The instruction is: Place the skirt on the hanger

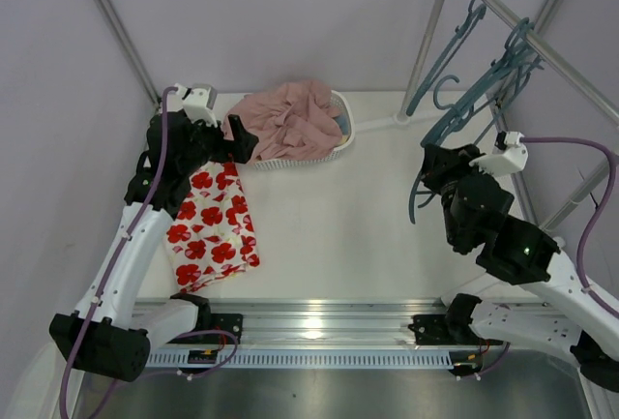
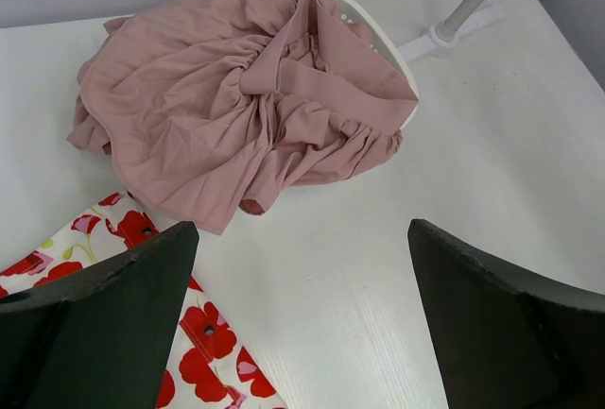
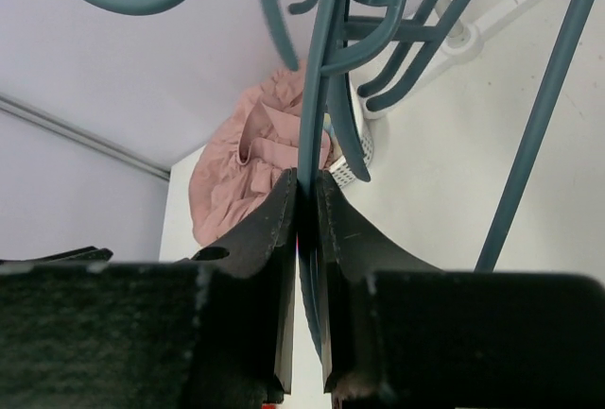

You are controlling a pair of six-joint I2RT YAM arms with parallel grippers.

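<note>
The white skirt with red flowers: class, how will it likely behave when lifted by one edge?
The red-flowered white cloth skirt lies flat and thin on the white table, so it probably droops and folds when lifted. It looks light. Its uneven lower edge suggests pushing would bunch it.

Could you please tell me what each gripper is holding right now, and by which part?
The right gripper pinches a hanger by one thin bar; the left gripper is open and holds nothing.

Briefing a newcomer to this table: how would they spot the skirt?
On the white table, look left, beside the white basket holding a pink garment. The skirt lies spread there; unlike that plain garment, it is white with big red flowers.
</note>
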